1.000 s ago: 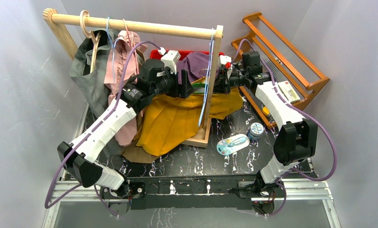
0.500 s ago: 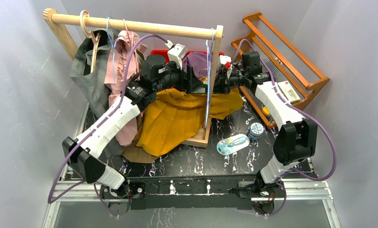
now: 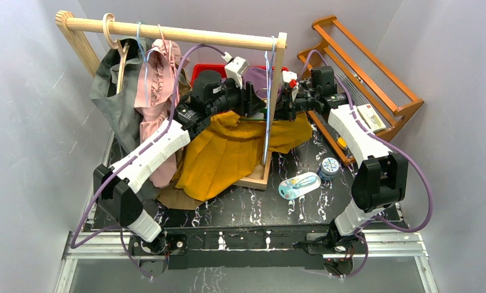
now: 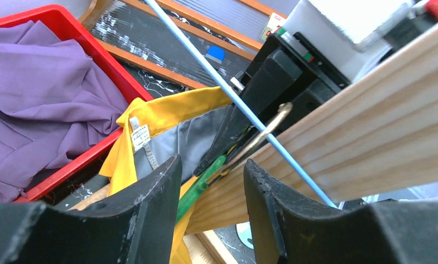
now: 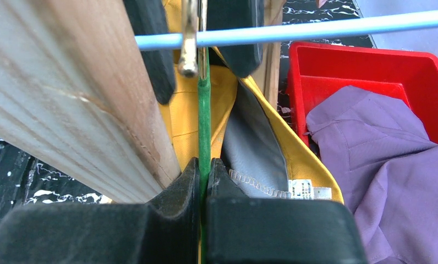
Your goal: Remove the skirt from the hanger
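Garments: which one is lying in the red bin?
The purple garment, crumpled inside the red bin. The grey garment and the pink garment hang from the rail; the yellow skirt drapes outside it.

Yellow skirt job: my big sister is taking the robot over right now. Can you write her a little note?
Right gripper: jaws shut on the green hanger.
Left gripper: jaws open, either side of that hanger near its brass clip.
Yellow skirt: spread below the wooden rail, waistband by the hanger, apparently still clipped.
Done: hanger gripped.
To do: release the clip, pull the skirt free.
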Controlling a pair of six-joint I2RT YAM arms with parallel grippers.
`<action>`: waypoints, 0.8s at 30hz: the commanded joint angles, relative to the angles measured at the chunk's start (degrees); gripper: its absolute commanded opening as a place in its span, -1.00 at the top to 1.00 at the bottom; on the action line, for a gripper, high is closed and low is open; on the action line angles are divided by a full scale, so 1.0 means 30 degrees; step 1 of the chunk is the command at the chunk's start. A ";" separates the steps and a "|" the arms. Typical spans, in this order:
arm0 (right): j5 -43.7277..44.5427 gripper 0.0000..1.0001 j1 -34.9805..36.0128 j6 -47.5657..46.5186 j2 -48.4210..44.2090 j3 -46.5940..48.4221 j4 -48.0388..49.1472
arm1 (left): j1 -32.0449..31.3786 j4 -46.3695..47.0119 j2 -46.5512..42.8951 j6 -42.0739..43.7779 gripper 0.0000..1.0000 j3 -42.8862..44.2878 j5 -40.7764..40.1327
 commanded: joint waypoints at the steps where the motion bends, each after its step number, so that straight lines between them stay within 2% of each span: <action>1: -0.1309 1.00 0.0374 0.0212 -0.0239 0.0713 0.0645 | -0.0018 0.1135 0.0142 -0.0078 0.16 -0.0503 0.0511; 9: -0.1346 1.00 0.0430 0.0413 -0.0385 0.0700 0.0764 | -0.0018 0.2730 0.0567 -0.0909 0.38 -0.0930 0.0564; 13: -0.1199 1.00 0.0463 0.0583 -0.0633 0.0379 0.1004 | -0.0018 0.3358 0.0771 -0.1319 0.64 -0.1112 0.0672; 15: -0.0889 1.00 0.0463 0.0807 -0.0853 0.0080 0.1376 | -0.0018 0.3064 0.0902 -0.1385 0.92 -0.0900 0.0474; 18: 0.0472 1.00 0.0438 0.2818 -0.1445 -0.0892 0.3593 | -0.0033 0.2843 0.0735 -0.1255 1.00 -0.0964 0.0001; 19: 0.1130 0.92 0.0420 0.3561 -0.1758 -0.1379 0.4714 | -0.0020 0.2853 0.0639 -0.1164 1.00 -0.1072 -0.0188; 21: 0.2930 0.39 0.0434 0.5644 -0.2470 -0.2577 0.7190 | -0.0018 0.2920 0.0299 -0.1044 1.00 -0.1274 -0.0572; 22: 0.4000 -0.10 0.0408 0.6991 -0.2795 -0.3176 0.8181 | -0.0018 0.2921 0.0134 -0.0991 1.00 -0.1352 -0.0809; 23: 0.5057 -0.69 0.0405 0.7704 -0.3172 -0.3657 0.8938 | -0.0018 0.2884 -0.0015 -0.0908 1.00 -0.1399 -0.1077; 24: 0.5980 -0.85 0.0405 0.8291 -0.3505 -0.4021 0.9369 | -0.0033 0.2829 -0.0162 -0.0846 1.00 -0.1434 -0.1385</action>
